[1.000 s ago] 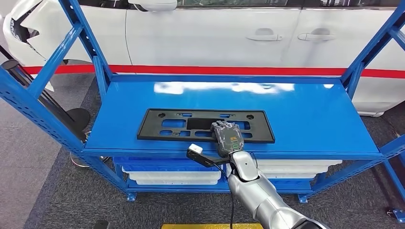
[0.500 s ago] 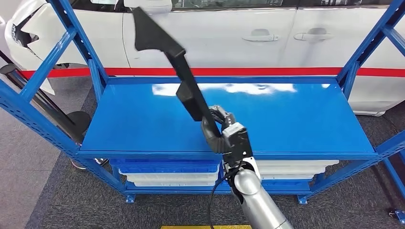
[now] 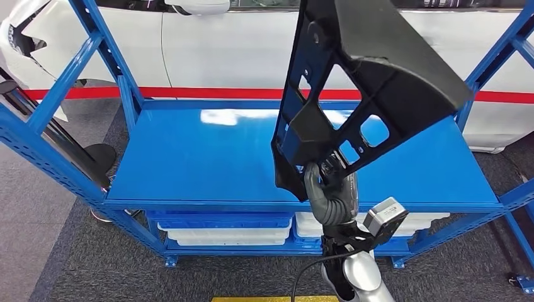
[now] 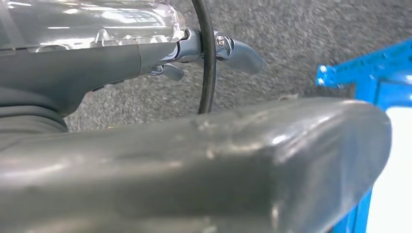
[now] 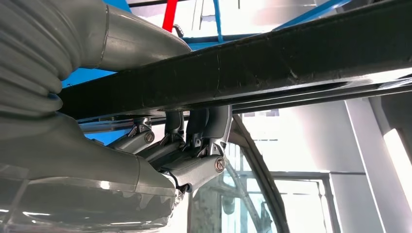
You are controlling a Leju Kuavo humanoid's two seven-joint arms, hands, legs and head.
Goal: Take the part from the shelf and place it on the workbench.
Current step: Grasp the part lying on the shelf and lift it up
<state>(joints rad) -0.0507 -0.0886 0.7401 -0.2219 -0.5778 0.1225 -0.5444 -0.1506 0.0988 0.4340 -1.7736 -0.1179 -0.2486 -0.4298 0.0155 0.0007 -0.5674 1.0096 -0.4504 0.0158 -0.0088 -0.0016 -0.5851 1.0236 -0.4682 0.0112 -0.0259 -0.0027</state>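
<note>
The right robot hand [image 3: 332,195] is closed around the lower edge of the part [image 3: 359,82], thumb on one side and dark fingers [image 5: 194,128] curled under the other. The part is a flat black plastic panel (matte, ribbed, with rectangular cut-outs), held up on end above the shelf [image 3: 189,157], clear of its glossy blue metal deck. The left robot hand [image 4: 145,58] hangs over grey carpet; it is open and empty.
</note>
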